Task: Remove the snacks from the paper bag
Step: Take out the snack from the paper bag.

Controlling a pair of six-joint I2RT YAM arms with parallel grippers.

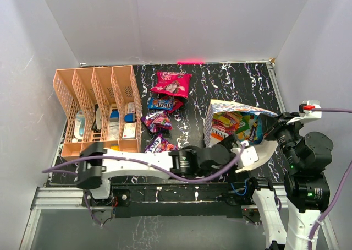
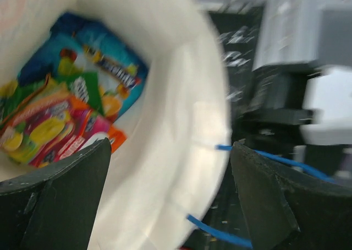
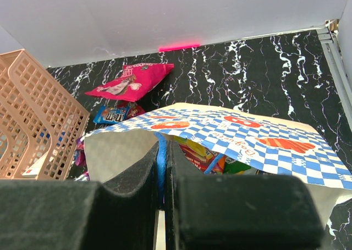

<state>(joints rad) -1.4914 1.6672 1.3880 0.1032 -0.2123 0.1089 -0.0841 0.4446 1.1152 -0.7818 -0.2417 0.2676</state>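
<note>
My left arm [image 1: 137, 162] spans the lower frame: white shells, black joints, a purple cable [image 1: 58, 167] trailing along it. Lower right, my right arm [image 1: 308, 167] is chunkier and black, with a green light [image 1: 309, 194] and a red tab [image 1: 309, 107] up top. Close up, my fingers [image 2: 60, 206] are matte black wedges.

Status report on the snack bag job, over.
Left gripper open at the paper bag mouth. Right gripper shut on its blue cord handle. Snacks still inside, other packets out. Nothing blocking the mouth.
</note>
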